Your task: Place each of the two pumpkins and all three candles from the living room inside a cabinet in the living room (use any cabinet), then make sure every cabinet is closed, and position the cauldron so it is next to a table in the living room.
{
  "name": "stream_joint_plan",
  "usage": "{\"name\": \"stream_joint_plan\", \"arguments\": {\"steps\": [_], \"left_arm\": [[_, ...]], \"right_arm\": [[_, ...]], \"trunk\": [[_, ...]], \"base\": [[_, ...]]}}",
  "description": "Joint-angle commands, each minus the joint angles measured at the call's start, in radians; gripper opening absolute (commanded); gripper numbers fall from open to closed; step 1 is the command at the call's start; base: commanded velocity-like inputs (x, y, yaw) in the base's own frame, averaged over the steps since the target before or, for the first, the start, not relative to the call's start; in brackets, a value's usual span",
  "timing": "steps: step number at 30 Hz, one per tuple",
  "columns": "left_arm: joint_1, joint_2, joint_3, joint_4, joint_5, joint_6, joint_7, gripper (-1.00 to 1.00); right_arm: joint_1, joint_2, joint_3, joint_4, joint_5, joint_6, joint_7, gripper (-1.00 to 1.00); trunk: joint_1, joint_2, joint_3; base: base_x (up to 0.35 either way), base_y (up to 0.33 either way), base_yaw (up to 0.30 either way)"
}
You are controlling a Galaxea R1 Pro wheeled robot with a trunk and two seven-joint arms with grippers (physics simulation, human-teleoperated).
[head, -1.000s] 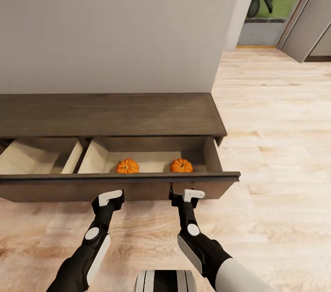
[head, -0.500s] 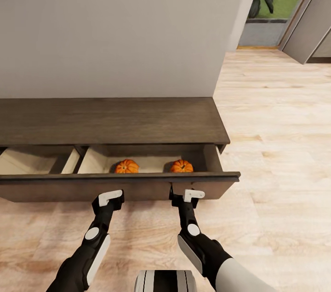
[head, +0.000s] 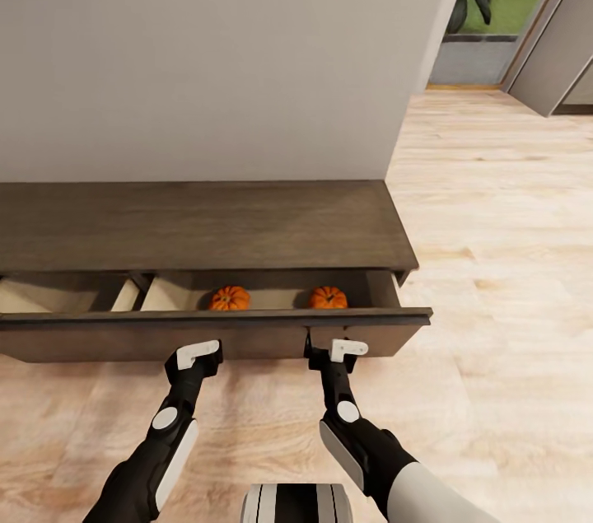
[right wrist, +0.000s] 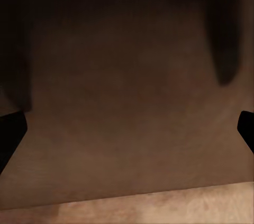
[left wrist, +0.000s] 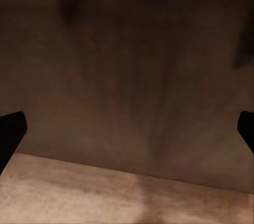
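Sitting inside the partly open drawer (head: 206,333) of the cabinet (head: 198,222), two pumpkins (head: 229,298) (head: 329,297) are seen side by side. Both claws, left gripper (head: 195,356) and right gripper (head: 333,352), are held wide apart against the drawer's front.

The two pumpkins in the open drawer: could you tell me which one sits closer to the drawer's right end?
The pumpkin above the right gripper is closer to the right end; the other pumpkin sits further left, nearer the divider.
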State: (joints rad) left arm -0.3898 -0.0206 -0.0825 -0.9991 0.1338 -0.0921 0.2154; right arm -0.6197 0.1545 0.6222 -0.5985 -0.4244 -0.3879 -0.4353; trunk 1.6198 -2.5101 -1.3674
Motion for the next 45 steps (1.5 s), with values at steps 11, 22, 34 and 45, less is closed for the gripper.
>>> {"name": "stream_joint_plan", "arguments": {"steps": [11,22,34,45], "left_arm": [[-0.001,0.001,-0.003,0.0,0.01,-0.005,0.005,1.0],[0.0,0.001,-0.003,0.0,0.01,-0.005,0.005,1.0],[0.0,0.001,-0.003,0.001,0.01,-0.005,0.005,1.0],[0.0,0.001,-0.003,0.0,0.011,-0.005,0.005,1.0]], "right_arm": [[-0.002,-0.001,0.008,0.0,-0.01,-0.006,-0.005,1.0],[-0.002,0.0,0.008,0.0,-0.01,-0.007,-0.005,1.0],[-0.002,-0.001,0.008,0.0,-0.01,-0.008,-0.005,1.0],[-0.002,-0.004,0.008,0.0,-0.01,-0.008,-0.005,1.0]], "trunk": [[0.0,0.0,-0.001],[0.0,0.0,-0.001],[0.0,0.0,-0.001],[0.0,0.0,-0.001]], "base": [[0.22,0.001,0.0],[0.136,0.0,0.0],[0.094,0.0,0.0],[-0.19,0.0,0.0]]}}
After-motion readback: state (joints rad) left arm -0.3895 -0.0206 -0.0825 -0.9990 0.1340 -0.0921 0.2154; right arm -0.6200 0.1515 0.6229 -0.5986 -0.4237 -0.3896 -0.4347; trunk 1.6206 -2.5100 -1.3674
